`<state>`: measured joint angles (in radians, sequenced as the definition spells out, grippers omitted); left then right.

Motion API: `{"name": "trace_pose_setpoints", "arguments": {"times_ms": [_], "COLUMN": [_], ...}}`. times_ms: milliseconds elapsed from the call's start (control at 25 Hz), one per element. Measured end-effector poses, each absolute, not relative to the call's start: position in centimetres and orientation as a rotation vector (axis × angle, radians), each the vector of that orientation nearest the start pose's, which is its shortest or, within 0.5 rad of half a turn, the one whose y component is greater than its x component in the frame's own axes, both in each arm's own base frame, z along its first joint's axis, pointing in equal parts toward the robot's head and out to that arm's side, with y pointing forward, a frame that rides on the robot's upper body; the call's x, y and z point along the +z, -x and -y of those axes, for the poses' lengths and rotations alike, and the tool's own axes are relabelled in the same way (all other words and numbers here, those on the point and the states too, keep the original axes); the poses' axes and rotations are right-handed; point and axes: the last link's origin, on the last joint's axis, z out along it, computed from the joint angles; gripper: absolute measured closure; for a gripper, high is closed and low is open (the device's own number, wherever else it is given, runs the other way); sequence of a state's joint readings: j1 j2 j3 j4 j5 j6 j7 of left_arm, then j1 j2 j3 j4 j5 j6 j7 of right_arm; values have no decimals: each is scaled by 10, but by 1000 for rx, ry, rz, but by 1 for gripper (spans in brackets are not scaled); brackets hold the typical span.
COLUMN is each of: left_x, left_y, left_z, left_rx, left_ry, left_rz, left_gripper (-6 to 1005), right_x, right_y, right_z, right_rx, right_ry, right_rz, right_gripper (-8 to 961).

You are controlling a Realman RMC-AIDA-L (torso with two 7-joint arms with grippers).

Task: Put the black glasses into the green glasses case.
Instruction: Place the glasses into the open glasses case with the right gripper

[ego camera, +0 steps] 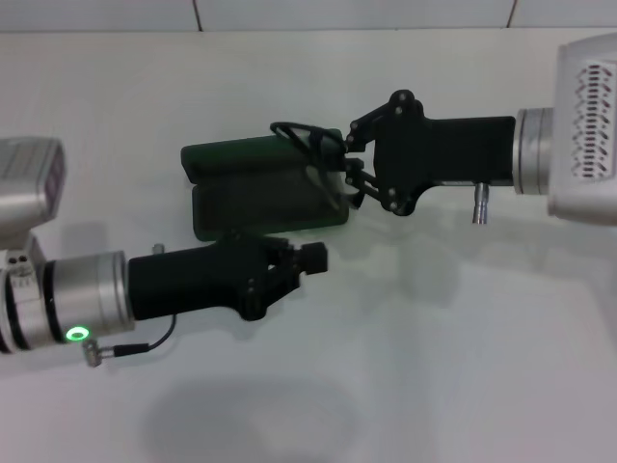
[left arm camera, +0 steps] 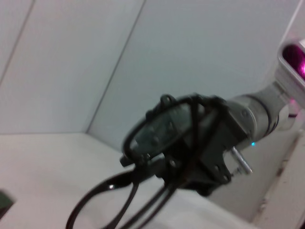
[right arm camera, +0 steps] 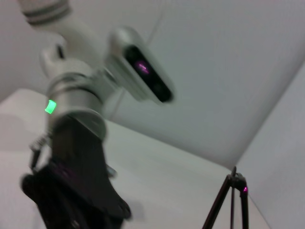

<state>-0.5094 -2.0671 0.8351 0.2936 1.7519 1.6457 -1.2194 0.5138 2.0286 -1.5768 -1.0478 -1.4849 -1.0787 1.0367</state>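
Currently I count one green glasses case (ego camera: 260, 198) lying open on the desk (ego camera: 434, 367) and one black glasses (ego camera: 313, 145) pinched in my right hand (ego camera: 349, 166) above it, while my left hand (ego camera: 310, 256) hangs closed beside the case.

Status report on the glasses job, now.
Right end effector shut on glasses, over the case's right end. Left end effector at the case's near edge. Case open. Nothing in the way.
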Motion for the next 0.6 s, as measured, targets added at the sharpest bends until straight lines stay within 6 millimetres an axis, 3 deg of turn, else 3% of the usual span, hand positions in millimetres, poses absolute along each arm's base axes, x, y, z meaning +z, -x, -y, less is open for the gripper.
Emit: {"name": "trace_pose_setpoints", "arguments": {"times_ms": [280,600], "left_x": [-35,-28], "left_y": [297,312], "left_z": [-267,-255], "left_rx": [-925,-893], "left_ry": [2657,2610], "left_rz": [838,868], "left_gripper": [990,989], "right_x": [-63,-84], "right_y": [-128,-115], "right_z": [-379,-391], "right_rx": [435,380], "right_ry": [2642,2713], "right_rz": [523,542], "right_gripper": [822,818]}}
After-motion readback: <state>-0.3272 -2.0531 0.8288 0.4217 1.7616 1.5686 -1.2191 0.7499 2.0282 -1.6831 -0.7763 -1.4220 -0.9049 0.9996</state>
